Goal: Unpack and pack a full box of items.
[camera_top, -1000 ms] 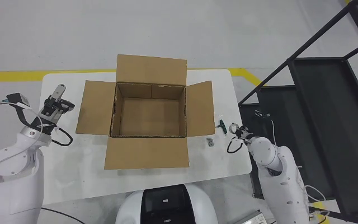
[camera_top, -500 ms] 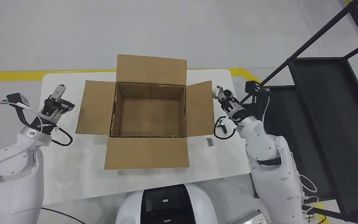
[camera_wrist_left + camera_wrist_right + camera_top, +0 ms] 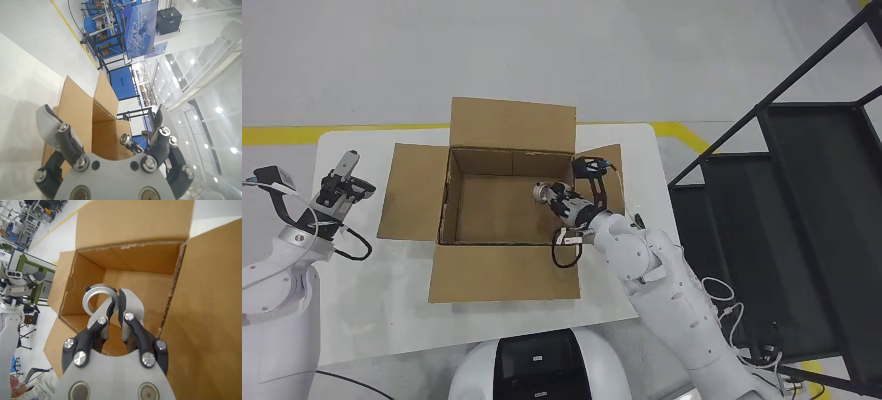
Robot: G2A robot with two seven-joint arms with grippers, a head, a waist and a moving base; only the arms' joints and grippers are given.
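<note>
An open cardboard box [image 3: 507, 212] stands in the middle of the white table [image 3: 362, 310] with its four flaps spread out; its floor is bare. My right gripper [image 3: 550, 194] hangs over the right part of the box opening, shut on a silver metal ring [image 3: 540, 190]. In the right wrist view the ring [image 3: 90, 298] is pinched by its rim in that gripper [image 3: 115, 301], above the box interior [image 3: 136, 283]. My left gripper [image 3: 345, 168] is open and holds nothing, over the table's left end; its own view [image 3: 104, 117] looks toward the box [image 3: 79, 106].
A small green-handled item [image 3: 639, 217] lies on the table just right of the box's right flap. A black metal rack [image 3: 787, 190] stands to the right of the table. A yellow floor line [image 3: 282, 133] runs behind it.
My right arm has swung from the table's right edge, up past the right flap, to over the box, with the metal ring in its gripper. The left arm has stayed still.
</note>
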